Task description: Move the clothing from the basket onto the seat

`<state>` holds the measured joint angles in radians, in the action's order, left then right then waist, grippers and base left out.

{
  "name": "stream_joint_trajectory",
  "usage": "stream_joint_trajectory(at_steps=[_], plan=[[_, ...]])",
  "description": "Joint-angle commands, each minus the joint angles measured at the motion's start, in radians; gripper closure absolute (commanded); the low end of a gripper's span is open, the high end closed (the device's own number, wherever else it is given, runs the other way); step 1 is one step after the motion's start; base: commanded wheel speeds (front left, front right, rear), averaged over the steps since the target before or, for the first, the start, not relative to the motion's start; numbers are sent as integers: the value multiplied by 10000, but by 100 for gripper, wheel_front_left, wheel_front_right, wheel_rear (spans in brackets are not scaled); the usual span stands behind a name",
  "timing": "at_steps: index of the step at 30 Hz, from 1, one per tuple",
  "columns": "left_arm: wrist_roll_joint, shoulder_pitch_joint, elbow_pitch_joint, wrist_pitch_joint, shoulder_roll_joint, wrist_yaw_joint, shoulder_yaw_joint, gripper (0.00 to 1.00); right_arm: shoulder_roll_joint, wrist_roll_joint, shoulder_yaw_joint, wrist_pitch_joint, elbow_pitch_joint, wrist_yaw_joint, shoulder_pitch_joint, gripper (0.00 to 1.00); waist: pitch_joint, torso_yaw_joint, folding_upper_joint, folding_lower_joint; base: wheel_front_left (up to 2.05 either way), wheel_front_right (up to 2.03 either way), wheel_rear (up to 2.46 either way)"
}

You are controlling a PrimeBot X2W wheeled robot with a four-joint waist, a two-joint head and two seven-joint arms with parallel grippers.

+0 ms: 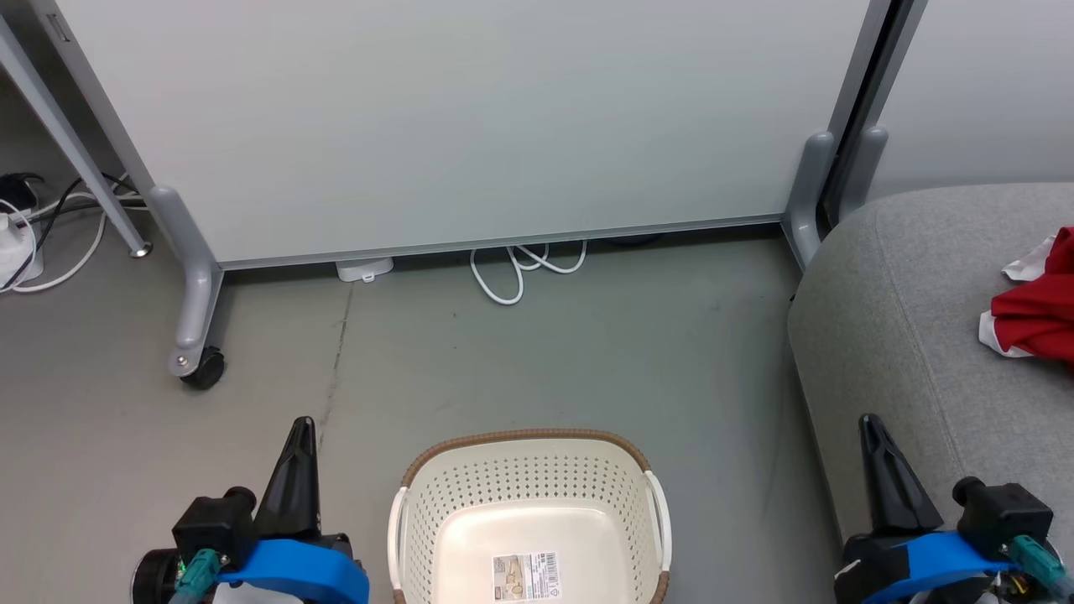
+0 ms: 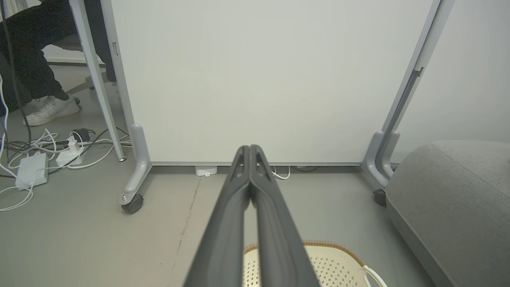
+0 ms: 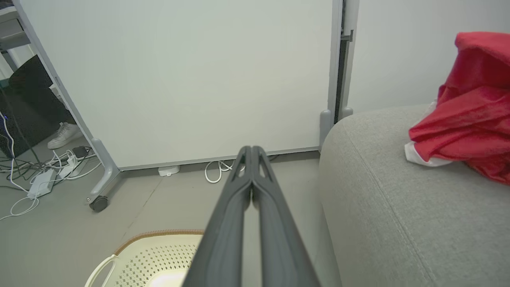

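The cream perforated basket (image 1: 529, 495) with its brown rim stands on the floor at the bottom centre, holding nothing but the label on its base; its rim (image 2: 338, 249) and wall (image 3: 159, 255) also show in the wrist views. Red clothing (image 1: 1040, 310) with white trim lies bunched on the grey sofa seat (image 1: 906, 319) at the right; the right wrist view shows the clothing (image 3: 470, 115) on the seat (image 3: 398, 199). My left gripper (image 1: 300, 428) hangs left of the basket, shut and holding nothing. My right gripper (image 1: 868, 424) is shut over the sofa's front edge, holding nothing.
A pale grey wheeled partition panel (image 1: 453, 126) stands behind the basket, with a caster (image 1: 201, 367) at its left foot. White cables (image 1: 516, 268) loop under it. Power adapters and cords (image 2: 48, 155) lie at far left, near a person's shoe (image 2: 51, 109).
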<state>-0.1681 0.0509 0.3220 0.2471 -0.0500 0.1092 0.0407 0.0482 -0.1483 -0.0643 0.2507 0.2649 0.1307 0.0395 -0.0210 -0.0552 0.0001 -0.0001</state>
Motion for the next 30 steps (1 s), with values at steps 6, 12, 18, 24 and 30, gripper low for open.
stream_joint_trajectory(at_steps=[6,12,18,24,30], plan=[[-1453,253,-185,-363,-4,25,-213,100,21,-1480,-92,-366,-130,0,183,100,8,31,-1,1,0,0,0],[-2568,270,-265,-622,-4,43,-307,100,22,-2611,-108,-628,-168,0,213,100,17,58,-1,1,0,0,0],[-3600,300,-326,-873,-5,62,-411,100,23,-3655,-136,-882,-187,0,257,100,25,84,-1,1,0,0,0],[-4567,333,-375,-1115,-5,77,-513,100,24,-4637,-165,-1125,-198,0,306,100,34,111,-1,1,0,0,0],[-5470,363,-415,-1341,-6,89,-603,100,25,-5552,-195,-1359,-205,0,349,100,43,138,-1,1,0,0,0]])
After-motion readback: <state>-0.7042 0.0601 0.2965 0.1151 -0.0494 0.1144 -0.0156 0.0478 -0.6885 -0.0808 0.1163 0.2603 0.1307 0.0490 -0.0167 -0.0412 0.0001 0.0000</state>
